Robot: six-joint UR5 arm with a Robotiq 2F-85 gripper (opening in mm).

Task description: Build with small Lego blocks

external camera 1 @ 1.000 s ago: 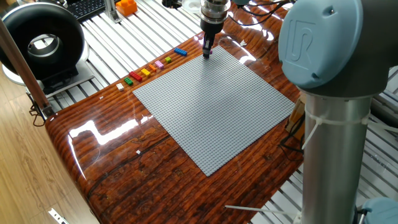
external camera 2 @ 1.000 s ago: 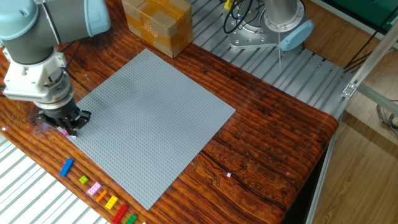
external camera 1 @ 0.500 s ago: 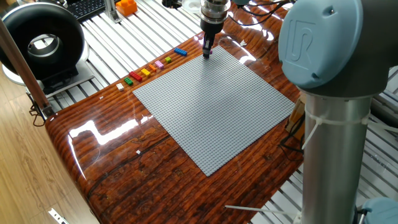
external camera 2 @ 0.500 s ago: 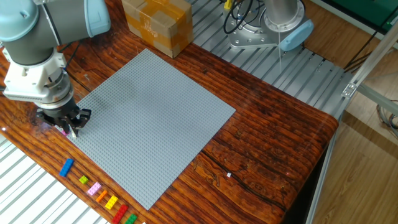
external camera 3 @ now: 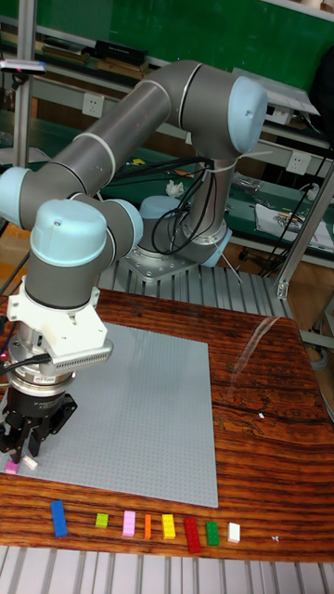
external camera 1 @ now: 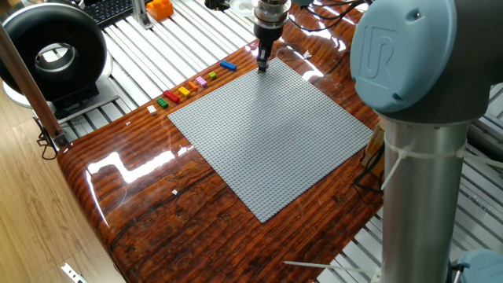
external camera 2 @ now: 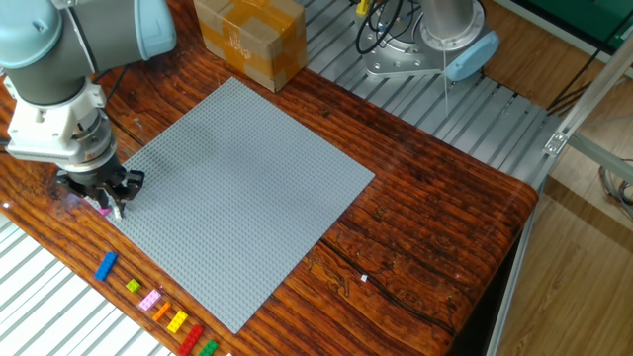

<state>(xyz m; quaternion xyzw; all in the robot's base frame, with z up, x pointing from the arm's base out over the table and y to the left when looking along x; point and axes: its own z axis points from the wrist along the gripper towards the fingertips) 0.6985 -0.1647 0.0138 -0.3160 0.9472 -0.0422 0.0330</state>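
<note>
My gripper (external camera 2: 107, 205) (external camera 3: 19, 459) (external camera 1: 262, 64) points straight down at the corner of the grey baseplate (external camera 2: 237, 198) (external camera 3: 139, 418) (external camera 1: 267, 134). Its fingers are close together, slightly open, by a small white brick at the tips with a pink one beside it, right at the plate's edge. The other small Lego blocks lie in a row on the wood beside the plate: blue (external camera 3: 58, 518) (external camera 2: 105, 265), lime (external camera 3: 102, 522), pink (external camera 3: 129, 523), orange (external camera 3: 147, 526), yellow (external camera 3: 168, 526), red (external camera 3: 192, 534), green (external camera 3: 211, 533) and white (external camera 3: 234, 532).
A cardboard box (external camera 2: 249, 38) stands past the plate's far corner. A second arm's base (external camera 2: 435, 40) is mounted on the slatted metal behind the table. A black ring-shaped device (external camera 1: 53, 55) and an orange object (external camera 1: 159, 9) sit off the wood.
The gripper has stayed at the plate corner with the white brick still at its tips. The row of bricks has not moved.
</note>
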